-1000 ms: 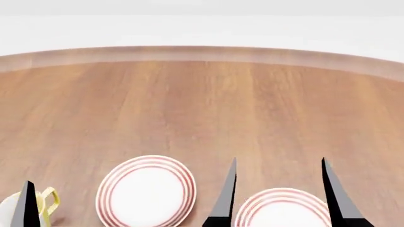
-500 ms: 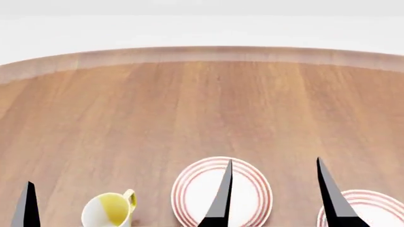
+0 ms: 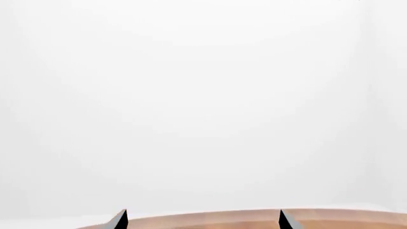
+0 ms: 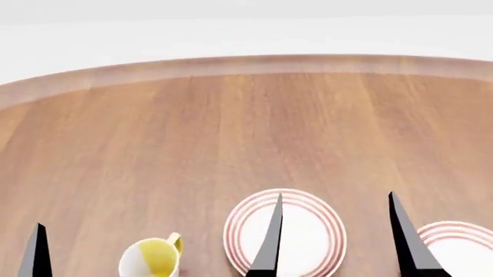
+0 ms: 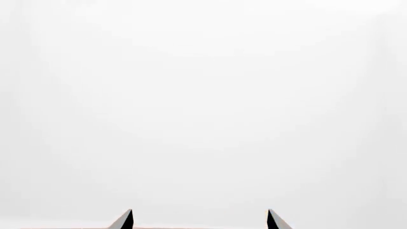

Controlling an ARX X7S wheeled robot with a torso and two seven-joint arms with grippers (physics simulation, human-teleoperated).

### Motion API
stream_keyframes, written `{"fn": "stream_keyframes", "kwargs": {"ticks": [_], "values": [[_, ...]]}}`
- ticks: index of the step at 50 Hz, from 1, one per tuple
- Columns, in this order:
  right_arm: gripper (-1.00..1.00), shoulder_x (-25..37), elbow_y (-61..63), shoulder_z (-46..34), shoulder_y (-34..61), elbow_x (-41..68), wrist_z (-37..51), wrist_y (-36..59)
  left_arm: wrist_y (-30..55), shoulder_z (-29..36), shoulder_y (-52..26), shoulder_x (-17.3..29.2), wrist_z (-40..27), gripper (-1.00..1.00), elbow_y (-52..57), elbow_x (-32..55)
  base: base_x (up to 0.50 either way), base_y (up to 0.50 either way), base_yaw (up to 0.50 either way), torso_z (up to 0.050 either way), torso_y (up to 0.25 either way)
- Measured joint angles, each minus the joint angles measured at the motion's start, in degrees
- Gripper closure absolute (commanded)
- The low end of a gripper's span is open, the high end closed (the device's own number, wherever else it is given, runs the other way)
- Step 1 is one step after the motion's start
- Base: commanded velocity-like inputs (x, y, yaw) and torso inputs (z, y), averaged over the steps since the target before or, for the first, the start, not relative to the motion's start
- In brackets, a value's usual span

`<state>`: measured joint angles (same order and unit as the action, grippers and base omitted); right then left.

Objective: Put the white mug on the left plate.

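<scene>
The tall all-white mug is out of view in every frame. The left plate [image 4: 304, 236], white with thin red rings, lies near the table's front edge, partly behind a finger of my right gripper [image 4: 336, 199]. That gripper is open and empty, held above the table between the two plates. Of my left gripper only one finger [image 4: 36, 251] shows in the head view, at the far left. Its wrist view shows the left gripper [image 3: 203, 215] open and empty, facing the table's far edge. The right wrist view shows the right gripper [image 5: 199, 215] open against a white background.
A white mug with yellow inside and handle [image 4: 154, 259] stands left of the left plate. The second ringed plate [image 4: 466, 248] lies at the right edge of the view. The round wooden table [image 4: 246, 127] stretches far ahead to its curved rim.
The head view has swung left: both plates and the yellow mug have shifted right in the picture. Both grippers hold the same open pose.
</scene>
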<state>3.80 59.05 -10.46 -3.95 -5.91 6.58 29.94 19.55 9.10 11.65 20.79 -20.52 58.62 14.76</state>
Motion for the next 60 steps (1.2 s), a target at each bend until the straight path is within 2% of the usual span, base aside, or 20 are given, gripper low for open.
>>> {"fn": "stream_keyframes", "kwargs": {"ticks": [41, 51, 60], "values": [[-1.00, 2.4, 0.6, 0.2, -0.3, 3.7, 2.9, -1.7, -1.0, 2.0, -0.4, 2.5, -2.5, -1.00, -0.4, 1.1, 0.00, 0.00, -0.50, 0.000, 0.000], [-1.00, 2.5, 0.4, -1.2, 0.3, 1.2, 2.6, -1.0, -1.3, 3.3, -0.5, 2.9, -2.3, -1.00, -0.7, 2.3, 0.00, 0.00, 0.00, 0.000, 0.000], [-1.00, 2.5, 0.0, -1.6, 0.7, 0.5, 2.6, -0.1, -4.8, 8.2, 0.1, 3.6, 1.0, -1.00, -4.0, 0.3, 0.00, 0.00, 0.00, 0.000, 0.000]]}}
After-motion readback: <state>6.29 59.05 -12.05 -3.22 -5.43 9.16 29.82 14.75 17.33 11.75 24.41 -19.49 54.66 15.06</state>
